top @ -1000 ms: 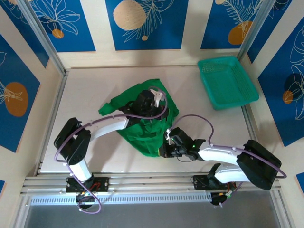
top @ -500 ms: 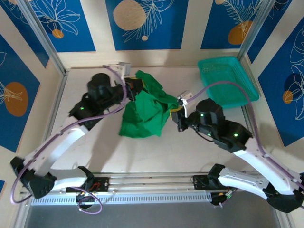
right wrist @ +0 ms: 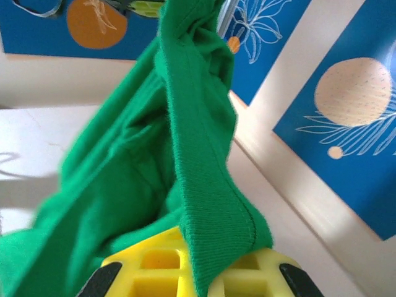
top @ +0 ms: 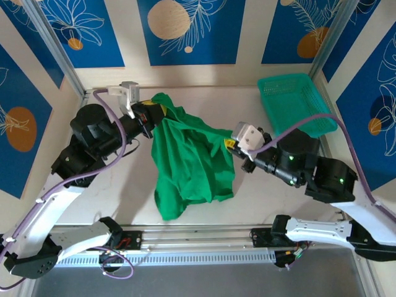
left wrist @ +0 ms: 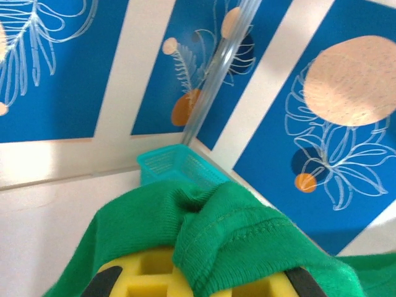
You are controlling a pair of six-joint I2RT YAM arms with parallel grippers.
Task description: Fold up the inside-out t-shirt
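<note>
left tool (top: 148,115) and right tool (top: 232,146) each clamped a t-shirt (top: 192,161) edge, raised apart above table (top: 124,185), likely to spread it.

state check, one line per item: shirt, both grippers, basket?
green t-shirt: lifted, strung between both grippers, lower part hanging down, wrinkled, not folded.
left gripper: shut on the shirt's far-left edge, raised off the table.
right gripper: shut on the shirt's right edge, raised off the table.
teal basket: upright, empty, at the table's far right, apart from the shirt.
</note>
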